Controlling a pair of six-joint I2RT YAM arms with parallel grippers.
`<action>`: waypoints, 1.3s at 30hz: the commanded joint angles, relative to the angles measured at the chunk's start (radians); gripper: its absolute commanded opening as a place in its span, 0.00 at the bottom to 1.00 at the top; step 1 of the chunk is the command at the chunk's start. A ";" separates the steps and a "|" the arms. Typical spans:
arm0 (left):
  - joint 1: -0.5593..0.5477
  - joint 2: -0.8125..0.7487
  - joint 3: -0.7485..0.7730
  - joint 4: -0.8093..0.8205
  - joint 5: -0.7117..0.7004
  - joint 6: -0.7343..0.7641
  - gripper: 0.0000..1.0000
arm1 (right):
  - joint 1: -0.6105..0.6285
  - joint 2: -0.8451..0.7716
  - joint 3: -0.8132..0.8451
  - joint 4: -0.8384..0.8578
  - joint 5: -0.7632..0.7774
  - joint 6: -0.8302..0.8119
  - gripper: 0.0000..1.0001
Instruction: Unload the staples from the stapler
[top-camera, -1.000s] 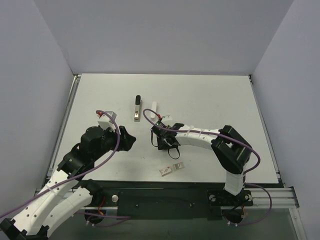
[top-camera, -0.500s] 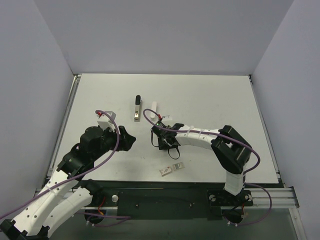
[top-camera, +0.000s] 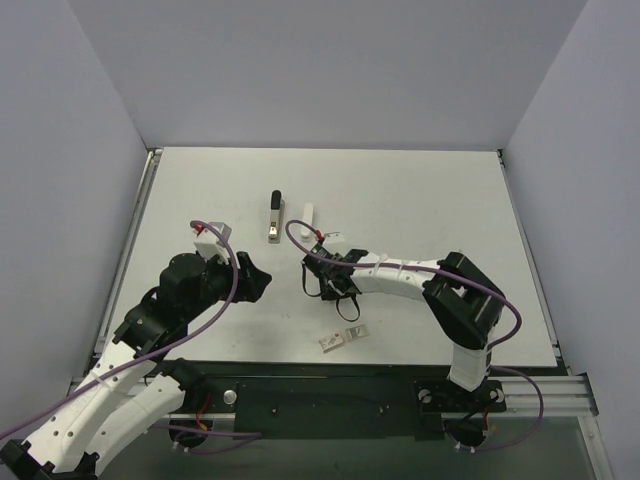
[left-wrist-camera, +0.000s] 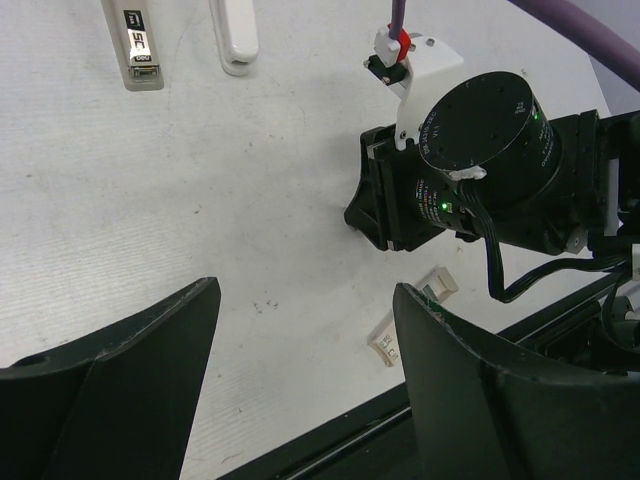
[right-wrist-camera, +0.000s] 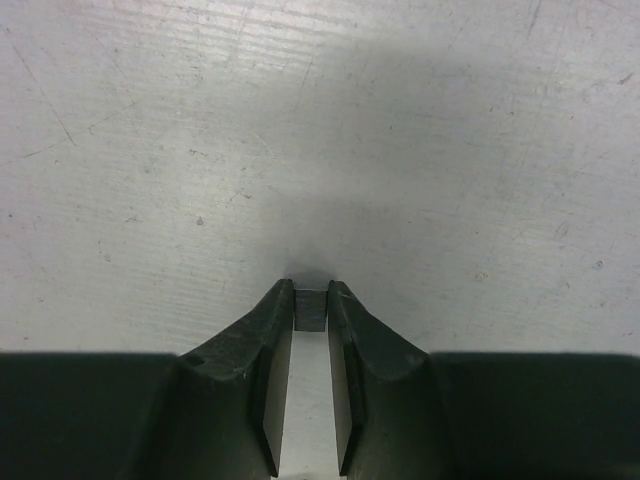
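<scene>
right gripper (right-wrist-camera: 311, 290) has narrowed to pinch the staples (right-wrist-camera: 311, 312) on the table, near the stapler (top-camera: 273, 218) (strip already out); left gripper (left-wrist-camera: 303, 290) fingers wide apart.

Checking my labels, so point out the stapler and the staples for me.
stapler (top-camera: 273, 222): top view, on its brass metal channel.
staples (right-wrist-camera: 311, 310): right wrist view, on the visible end of the grey strip.

The table (right-wrist-camera: 450, 150) is seen as matt white and finely scratched; the staples (right-wrist-camera: 311, 310) as dull grey metal; the stapler (left-wrist-camera: 132, 42) as smooth silvery metal.
</scene>
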 joint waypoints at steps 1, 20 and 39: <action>0.006 -0.007 0.004 0.053 0.011 -0.005 0.81 | 0.017 -0.017 -0.039 -0.052 -0.004 0.019 0.15; 0.006 0.022 0.007 0.045 -0.001 -0.003 0.81 | 0.071 -0.363 -0.134 -0.172 0.016 -0.056 0.09; 0.006 0.042 0.010 0.039 -0.017 0.000 0.81 | 0.095 -0.491 -0.300 -0.169 -0.033 -0.094 0.10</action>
